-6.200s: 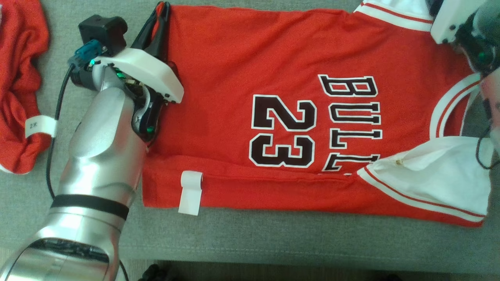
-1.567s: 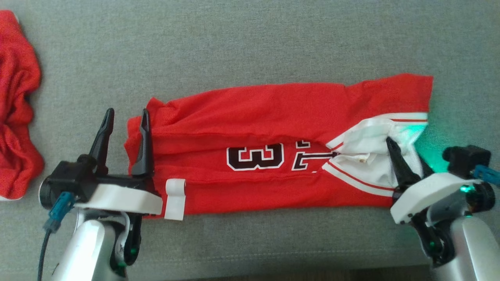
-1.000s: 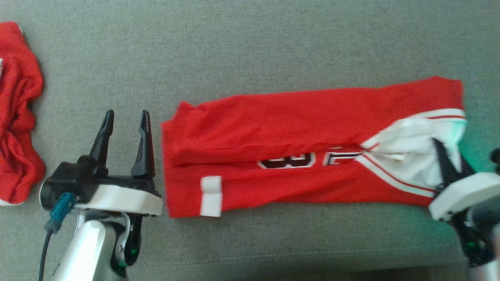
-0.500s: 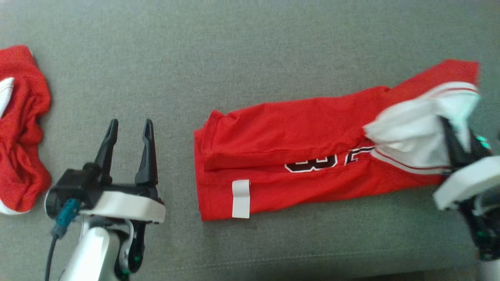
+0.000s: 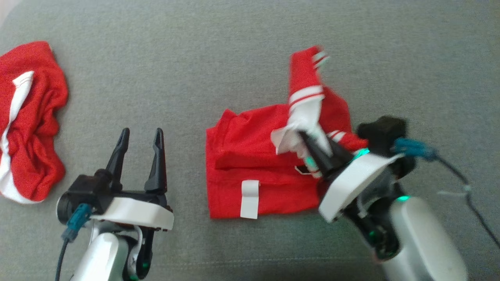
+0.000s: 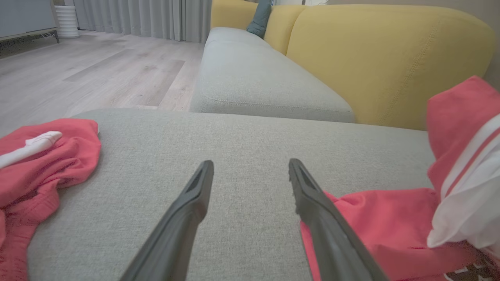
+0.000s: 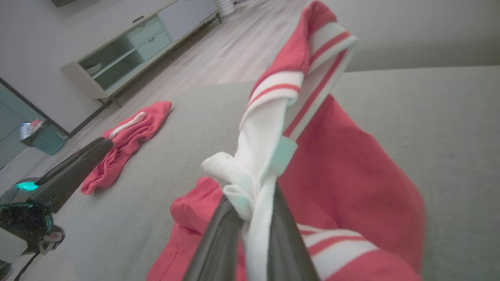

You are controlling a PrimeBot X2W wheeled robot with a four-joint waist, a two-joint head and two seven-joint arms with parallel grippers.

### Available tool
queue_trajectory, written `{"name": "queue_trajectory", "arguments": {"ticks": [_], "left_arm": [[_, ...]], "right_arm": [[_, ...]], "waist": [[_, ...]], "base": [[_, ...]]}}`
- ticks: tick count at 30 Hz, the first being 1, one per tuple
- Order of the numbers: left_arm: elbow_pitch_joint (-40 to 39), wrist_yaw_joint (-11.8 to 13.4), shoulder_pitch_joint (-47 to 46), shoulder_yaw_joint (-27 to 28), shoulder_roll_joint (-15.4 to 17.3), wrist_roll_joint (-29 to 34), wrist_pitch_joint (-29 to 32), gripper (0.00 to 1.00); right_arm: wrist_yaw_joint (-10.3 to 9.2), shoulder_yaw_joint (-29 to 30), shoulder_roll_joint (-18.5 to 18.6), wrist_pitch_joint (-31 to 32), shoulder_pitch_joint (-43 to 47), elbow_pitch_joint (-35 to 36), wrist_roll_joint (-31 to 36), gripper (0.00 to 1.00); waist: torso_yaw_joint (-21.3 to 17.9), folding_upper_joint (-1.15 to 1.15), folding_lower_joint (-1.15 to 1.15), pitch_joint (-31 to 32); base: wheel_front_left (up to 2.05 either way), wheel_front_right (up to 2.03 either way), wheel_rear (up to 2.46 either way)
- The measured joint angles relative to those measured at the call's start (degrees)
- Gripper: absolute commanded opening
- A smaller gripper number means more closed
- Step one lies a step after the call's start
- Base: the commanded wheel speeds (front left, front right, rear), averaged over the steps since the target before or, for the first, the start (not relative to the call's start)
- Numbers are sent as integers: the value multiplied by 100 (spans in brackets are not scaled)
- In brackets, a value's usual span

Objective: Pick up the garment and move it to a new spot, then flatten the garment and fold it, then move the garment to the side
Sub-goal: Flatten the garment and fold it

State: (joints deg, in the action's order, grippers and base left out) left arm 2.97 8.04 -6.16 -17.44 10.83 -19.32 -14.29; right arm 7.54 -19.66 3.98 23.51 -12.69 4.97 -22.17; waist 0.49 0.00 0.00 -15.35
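A: Left gripper (image 5: pixel 141 132)?
B: Released. Fingers spread wide with nothing between them, just gray couch cushion (image 5: pixel 234 50) under the tips.
A: Right gripper (image 5: pixel 310 142)?
B: Clenched on the jersey (image 5: pixel 242 156), pinching a bunch of its white striped trim. In the right wrist view the white cloth is squeezed between the two fingers (image 7: pixel 218 238). It rises past the tips, and the red-and-white striped edge stands up beyond them.
A: Rest of the jersey?
B: On the cushion, a folded red heap left of and under the right fingers. It lies to the right of the left fingers, near them but apart in the head view. White tag (image 5: pixel 250 193) on its near edge, between the two grippers.
A: Anything else?
B: Second red garment (image 5: pixel 31 125), crumpled, well out to the left of the left fingers. Yellow backrest (image 6: pixel 383 58) far beyond the left tips.
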Motion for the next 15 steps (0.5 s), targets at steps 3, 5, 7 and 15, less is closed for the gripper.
{"name": "queue_trajectory", "arguments": {"ticks": [3,5,7,15], "left_arm": [[74,-24,-12,-21,-29,-8,0,100],[103,-47,-25,-24,-40,-8,0,100],[105,-48,-40,-26,-62,-8,0,100],[151,-99,-172,-31,-152,-8,0,100]], "right_arm": [[0,-419,0,-134,-5,-399,-172,0],[0,-701,0,-285,-27,-634,-354,0],[0,-917,0,-387,-115,-870,-500,0],[0,-1148,4,-1028,-472,-1532,-1038,48]], "waist": [[113,0,0,-51],[179,0,0,-88],[230,0,0,-124],[339,0,0,-254]], "base": [[0,0,0],[0,0,0],[0,0,0],[0,0,0]]}}
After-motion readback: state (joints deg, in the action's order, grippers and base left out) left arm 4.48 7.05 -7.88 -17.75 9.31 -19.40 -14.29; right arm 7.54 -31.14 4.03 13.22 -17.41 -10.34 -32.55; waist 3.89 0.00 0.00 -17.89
